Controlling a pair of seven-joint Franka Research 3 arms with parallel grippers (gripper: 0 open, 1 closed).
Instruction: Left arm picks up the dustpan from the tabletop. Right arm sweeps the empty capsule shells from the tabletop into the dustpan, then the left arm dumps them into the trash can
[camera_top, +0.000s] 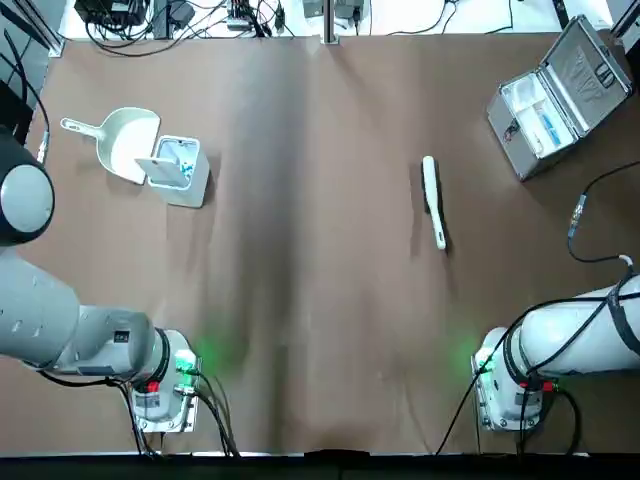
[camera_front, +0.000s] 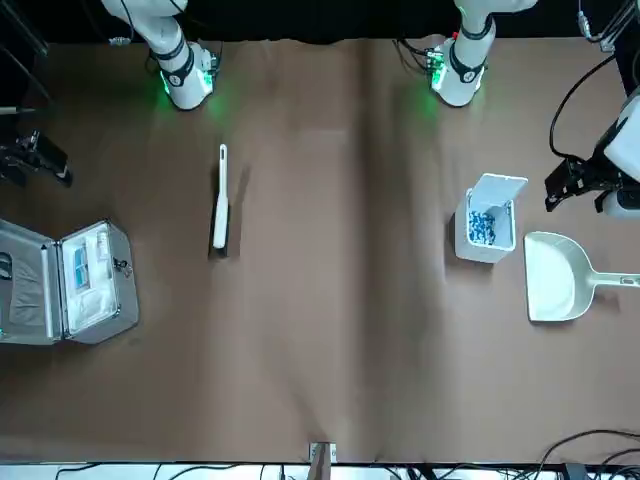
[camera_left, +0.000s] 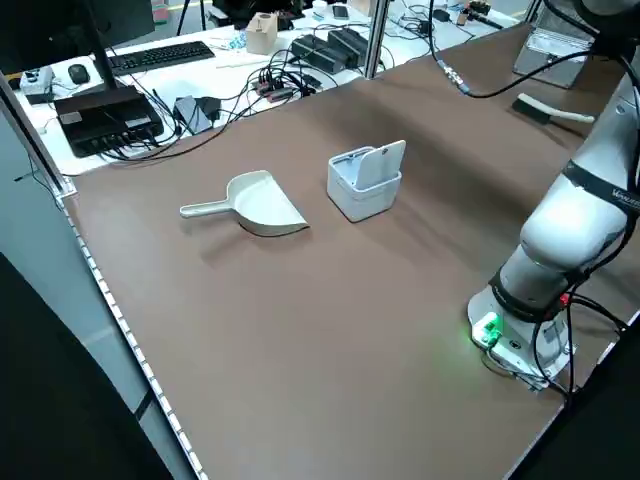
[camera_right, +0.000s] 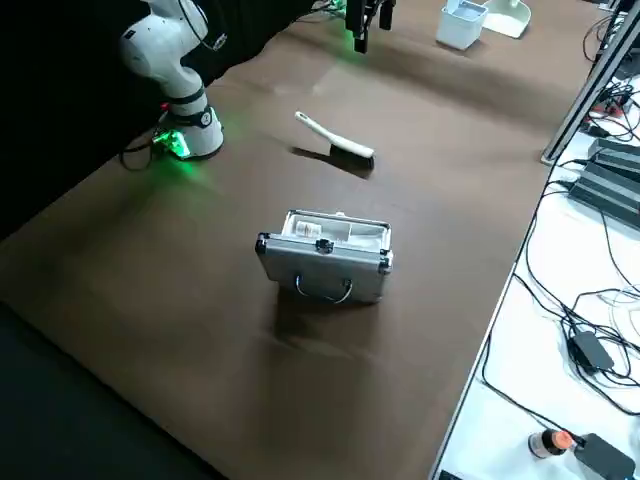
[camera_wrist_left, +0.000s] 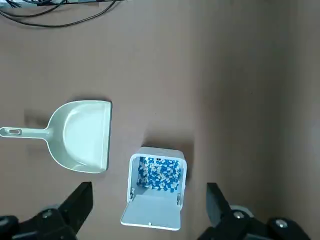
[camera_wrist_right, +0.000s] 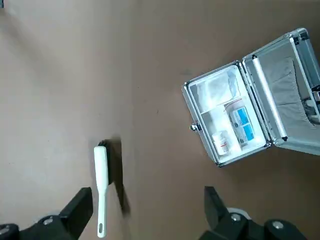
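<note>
Dustpan (camera_top: 130, 143) lies empty on the counter at ten o'clock in the top view, beside the bin (camera_top: 178, 170), whose capsules are already inside. Left gripper (camera_wrist_left: 150, 210) hovers wide above; right gripper (camera_wrist_right: 145, 212) wide too. Next, I judge: descend onto the handle.

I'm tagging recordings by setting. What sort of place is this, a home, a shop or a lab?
Most likely a robotics lab or test bench: two arms bolted to a brown table, with a keyboard and tangled cables on a neighbouring desk.
</note>
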